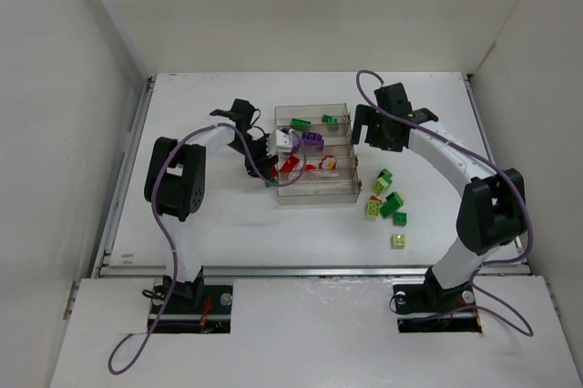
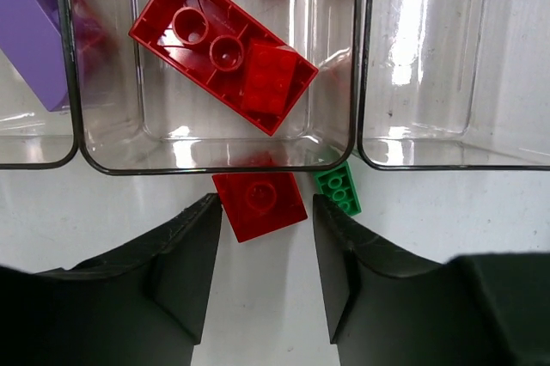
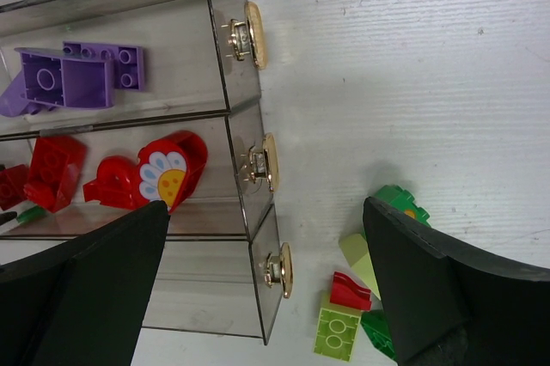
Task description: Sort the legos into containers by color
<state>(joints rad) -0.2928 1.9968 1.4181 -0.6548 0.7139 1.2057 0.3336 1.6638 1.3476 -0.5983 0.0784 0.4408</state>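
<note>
Left tool (image 2: pixel 265 241): 1 red brick (image 2: pixel 258 204), 1 green brick (image 2: pixel 339 188) outside tray (image 2: pixel 215 170).

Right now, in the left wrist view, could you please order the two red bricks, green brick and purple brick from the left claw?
1. Small red brick, inside the left claw.
2. Green brick, close beside it.
3. Large red brick, in the tray.
4. Purple brick, far left of view.

Nothing legible: no words, numbers or brand marks. Only a printed white-and-yellow daisy (image 3: pixel 166 174) on a red heart-shaped lego (image 3: pixel 116 186), nine o'clock, right wrist view.
</note>
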